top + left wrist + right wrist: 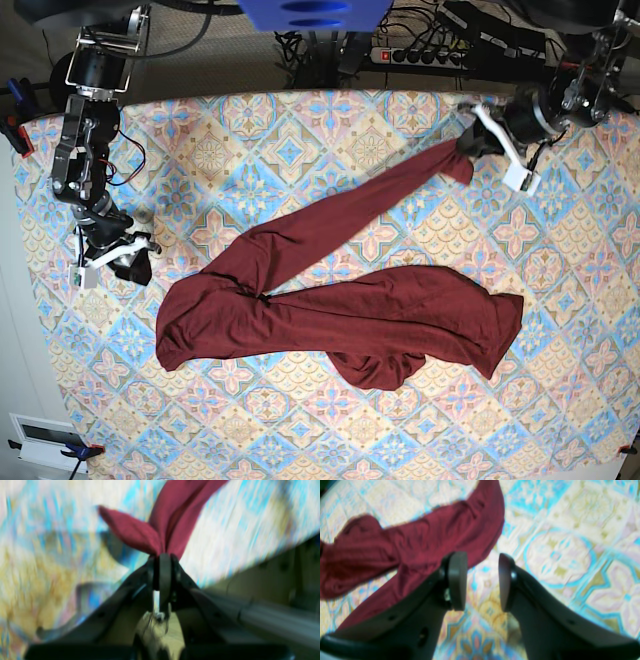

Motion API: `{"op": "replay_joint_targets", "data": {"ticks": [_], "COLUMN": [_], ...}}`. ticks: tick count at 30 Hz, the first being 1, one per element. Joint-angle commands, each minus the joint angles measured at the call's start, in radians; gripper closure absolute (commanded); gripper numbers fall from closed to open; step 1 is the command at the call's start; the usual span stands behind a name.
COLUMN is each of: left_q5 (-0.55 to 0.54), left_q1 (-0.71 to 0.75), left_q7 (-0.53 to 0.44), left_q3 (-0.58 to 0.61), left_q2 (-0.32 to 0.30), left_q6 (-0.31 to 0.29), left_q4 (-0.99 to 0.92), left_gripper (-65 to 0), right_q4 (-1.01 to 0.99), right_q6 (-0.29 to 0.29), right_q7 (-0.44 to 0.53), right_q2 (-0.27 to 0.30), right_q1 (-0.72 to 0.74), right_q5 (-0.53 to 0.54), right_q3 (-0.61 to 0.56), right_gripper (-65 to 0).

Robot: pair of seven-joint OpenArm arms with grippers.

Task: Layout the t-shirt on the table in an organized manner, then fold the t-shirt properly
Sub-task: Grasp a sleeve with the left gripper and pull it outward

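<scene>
The dark maroon t-shirt (380, 320) lies crumpled across the middle of the patterned table (560, 400). One long strip of it is stretched up toward the far right corner. There my left gripper (470, 140) holds its end. The left wrist view shows that gripper (163, 557) shut on a pinch of the t-shirt (175, 517), which fans out beyond the tips. My right gripper (135, 268) hovers at the left side, just left of the shirt's edge. The right wrist view shows it (482, 580) open, nothing between the fingers, with the t-shirt (420, 542) to the left over the table (557, 555).
Behind the table's far edge are a power strip (430, 55) and cables. A blue object (315, 12) hangs at the top centre. A white box (45, 435) sits off the table's near left corner. The left wrist view is motion-blurred.
</scene>
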Motion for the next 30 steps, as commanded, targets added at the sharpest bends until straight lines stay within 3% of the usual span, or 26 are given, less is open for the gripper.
{"op": "replay_joint_targets", "data": {"ticks": [1, 6, 9, 11, 16, 18, 22, 25, 30], "left_q5": [-0.009, -0.003, -0.006, -0.008, -0.006, 0.0, -0.002, 0.0, 0.0], "left_q1": [0.016, 0.094, 0.12, 0.122, 0.054, -0.038, -0.208, -0.236, -0.244], "left_q7": [-0.021, -0.021, -0.021, -0.021, -0.006, 0.113, 0.366, 0.386, 0.384], "left_q3": [-0.015, -0.022, -0.127, -0.249, -0.579, -0.641, -0.697, -0.701, -0.701], "left_q2": [-0.032, -0.121, -0.127, -0.06, 0.203, 0.249, 0.278, 0.276, 0.276], "left_q6": [-0.017, -0.04, -0.04, -0.04, -0.04, -0.04, -0.04, -0.04, -0.04], "left_q4": [0.013, 0.01, -0.01, -0.047, -0.184, -0.273, -0.506, -0.586, -0.597], "left_gripper": [0.0, 0.0, 0.0, 0.0, 0.0, 0.0, 0.0, 0.0, -2.7], "right_q4": [0.02, 0.02, 0.02, 0.02, 0.02, 0.02, 0.02, 0.021, 0.021], "right_q6": [0.008, 0.008, 0.008, 0.008, 0.006, 0.006, 0.006, 0.006, 0.005], "right_q7": [0.005, -0.04, -0.04, -0.04, -0.04, -0.04, -0.04, -0.041, -0.041], "right_q2": [0.015, 0.014, 0.012, 0.014, 0.014, 0.012, 0.012, 0.012, 0.017], "right_q1": [0.016, 0.016, 0.017, 0.017, 0.016, 0.017, 0.017, 0.017, 0.031], "right_q5": [0.013, 0.013, 0.013, 0.013, 0.013, 0.013, 0.013, 0.013, 0.011], "right_q3": [0.004, 0.004, -0.031, -0.082, -0.131, -0.134, -0.135, -0.154, -0.293], "right_gripper": [-20.2, -20.2, -20.2, -20.2, -20.2, -20.2, -20.2, -20.2, -20.3]}}
